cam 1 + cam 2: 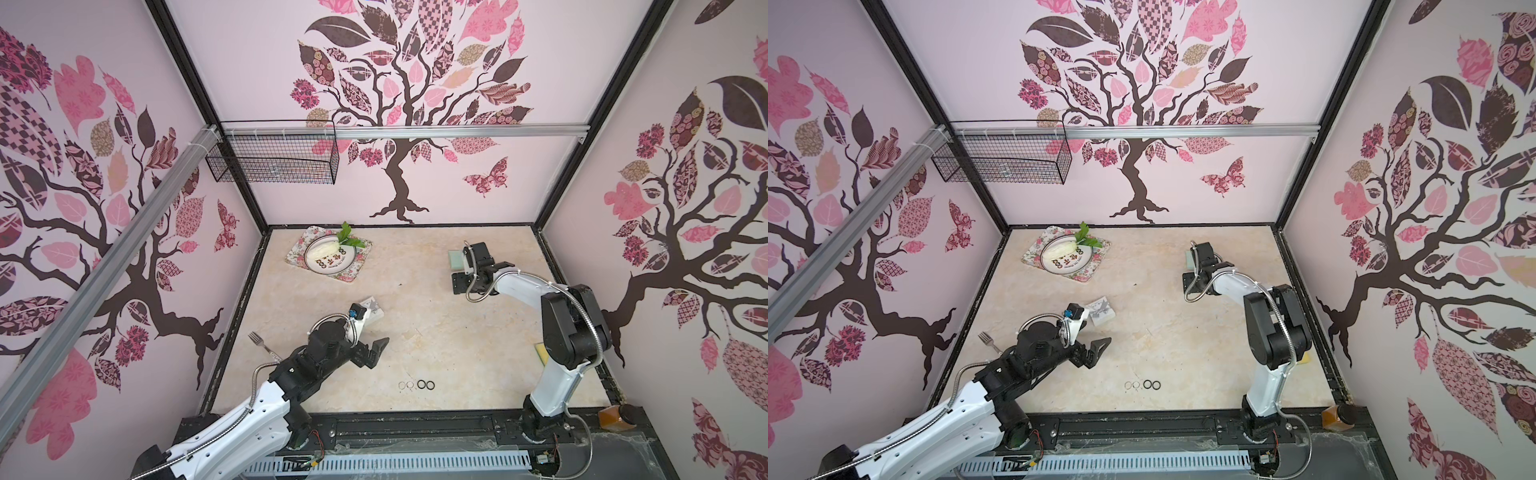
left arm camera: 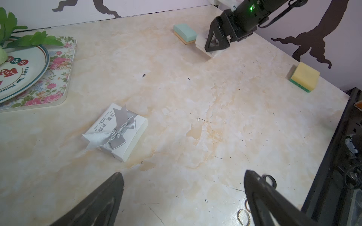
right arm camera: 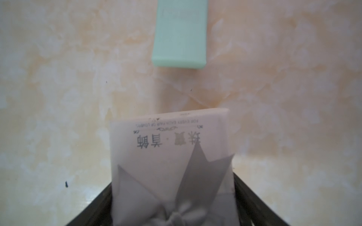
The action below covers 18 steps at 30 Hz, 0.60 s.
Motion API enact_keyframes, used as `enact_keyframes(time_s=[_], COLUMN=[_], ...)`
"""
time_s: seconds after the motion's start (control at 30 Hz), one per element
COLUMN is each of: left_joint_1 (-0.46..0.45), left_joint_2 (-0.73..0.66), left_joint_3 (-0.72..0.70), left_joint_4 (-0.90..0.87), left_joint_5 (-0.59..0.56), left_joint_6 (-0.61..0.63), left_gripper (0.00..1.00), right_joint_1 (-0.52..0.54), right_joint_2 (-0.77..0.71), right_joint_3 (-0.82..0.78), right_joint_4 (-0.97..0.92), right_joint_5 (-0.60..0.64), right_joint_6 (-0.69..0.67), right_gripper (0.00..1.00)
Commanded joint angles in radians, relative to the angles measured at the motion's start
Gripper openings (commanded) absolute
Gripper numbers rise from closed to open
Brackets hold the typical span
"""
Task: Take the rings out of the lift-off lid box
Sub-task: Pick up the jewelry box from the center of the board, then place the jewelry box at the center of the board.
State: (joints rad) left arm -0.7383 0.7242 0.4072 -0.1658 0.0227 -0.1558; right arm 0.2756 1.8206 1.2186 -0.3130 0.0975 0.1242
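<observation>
Left arm (image 1: 249,419) and right arm (image 1: 555,386): white shells, black joints (image 1: 575,328), ribbed silver hoses (image 1: 322,320), one green light (image 2: 251,8).

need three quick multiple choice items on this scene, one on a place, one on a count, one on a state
1. Where do the rings lie? A on the plate; B in the wire basket; C on the bare table.
2. How many rings show in both top views? A two; B four; C six.
3. How does the left gripper stand? A open and empty; B shut on a ring; C shut on the fork.
1 C, they lie in a row on the table; 2 B, two silvery and two black; 3 A, its jaws stand apart with nothing between.
</observation>
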Motion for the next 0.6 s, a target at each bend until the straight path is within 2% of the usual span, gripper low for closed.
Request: enact_keyframes(time_s=[0.0, 0.23, 0.57], left_joint_1=[0.002, 0.006, 0.017], left_joint_2=[-0.003, -0.001, 0.018], left_joint_3=[-0.03, -0.031, -0.031], left_joint_4=[0.026, 0.029, 0.043], left_joint_5=[0.011, 0.008, 0.028], left_joint_6=[0.015, 0.018, 0.019], left_gripper=[0.98, 0.98, 0.98], right_joint_1=[0.0, -0.007, -0.007], right_joint_2=[0.051, 0.132, 0.093], right_joint_3=[0.086, 0.145, 0.053], right_joint_4=[-0.005, -0.015, 0.024], right_joint_5=[0.016, 0.01, 0.026], right_joint_6=[-0.027, -0.03, 0.031], right_gripper=[0.81, 0.81, 0.81])
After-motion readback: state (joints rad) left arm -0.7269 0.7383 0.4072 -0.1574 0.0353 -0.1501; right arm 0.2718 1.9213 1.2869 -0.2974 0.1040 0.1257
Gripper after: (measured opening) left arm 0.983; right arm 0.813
